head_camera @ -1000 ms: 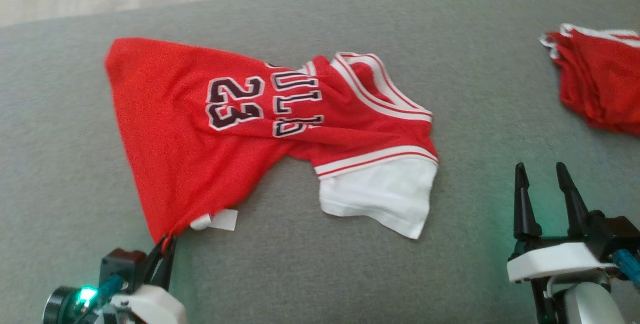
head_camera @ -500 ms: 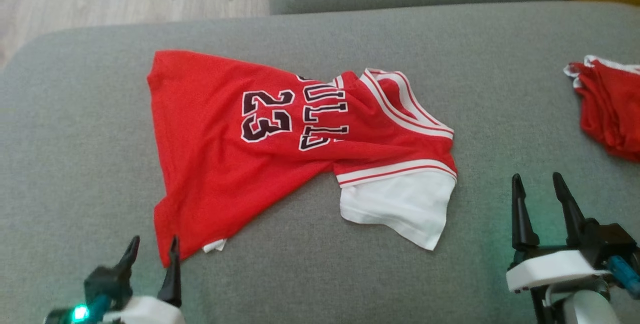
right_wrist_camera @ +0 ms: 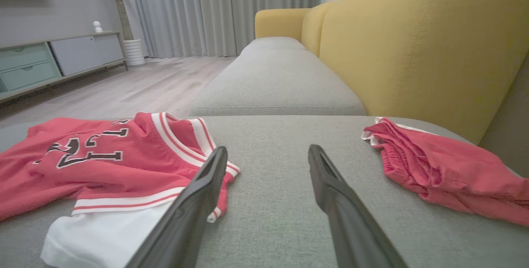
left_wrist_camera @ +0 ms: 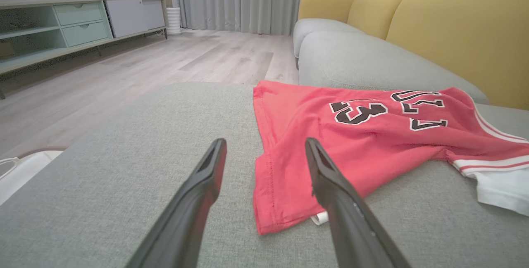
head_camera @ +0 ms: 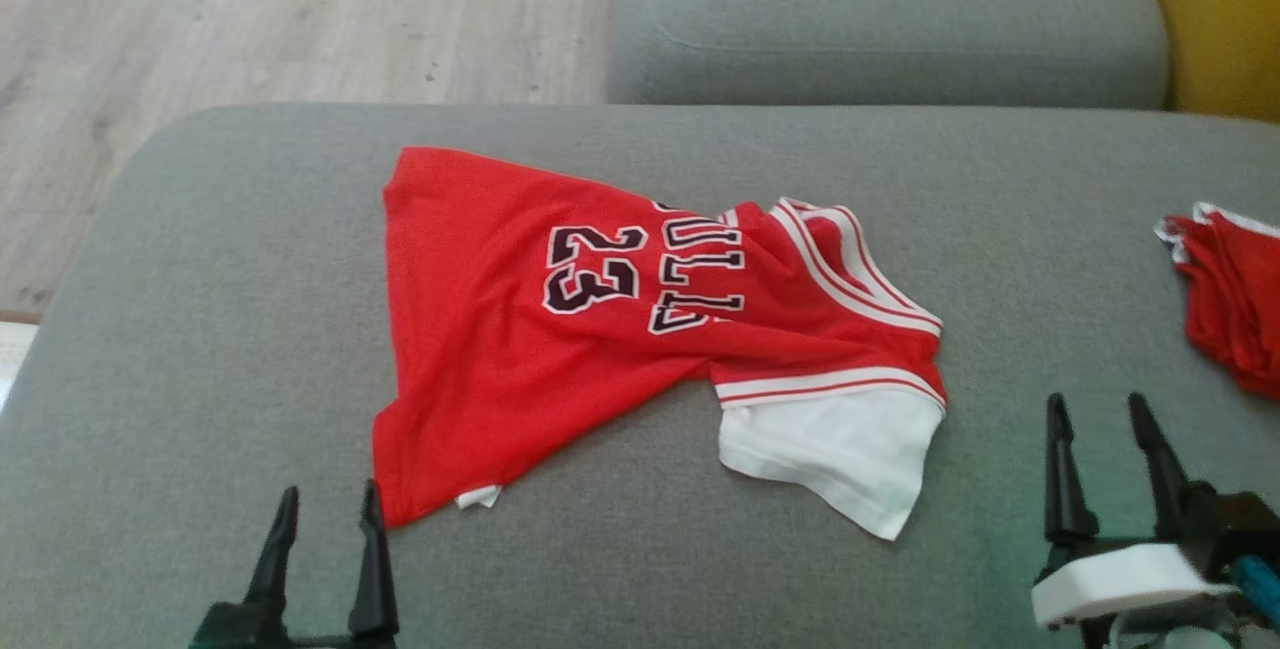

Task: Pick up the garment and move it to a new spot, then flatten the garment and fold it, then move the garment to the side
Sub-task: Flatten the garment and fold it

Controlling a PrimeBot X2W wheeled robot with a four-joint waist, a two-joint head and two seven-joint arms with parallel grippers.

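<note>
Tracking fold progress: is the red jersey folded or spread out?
Spread out, not folded: the jersey lies open on the grey cushion, number showing, bunched and wrinkled near its white part.

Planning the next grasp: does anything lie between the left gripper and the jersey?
Nothing visible. The open left gripper sits right beside the jersey's near corner, only bare grey cushion around it. The shorts lie far to the right.

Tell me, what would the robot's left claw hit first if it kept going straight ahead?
Probably the red jersey: its near corner lies just ahead of one finger of the open left gripper. The other finger faces bare grey cushion. Height is unclear.
</note>
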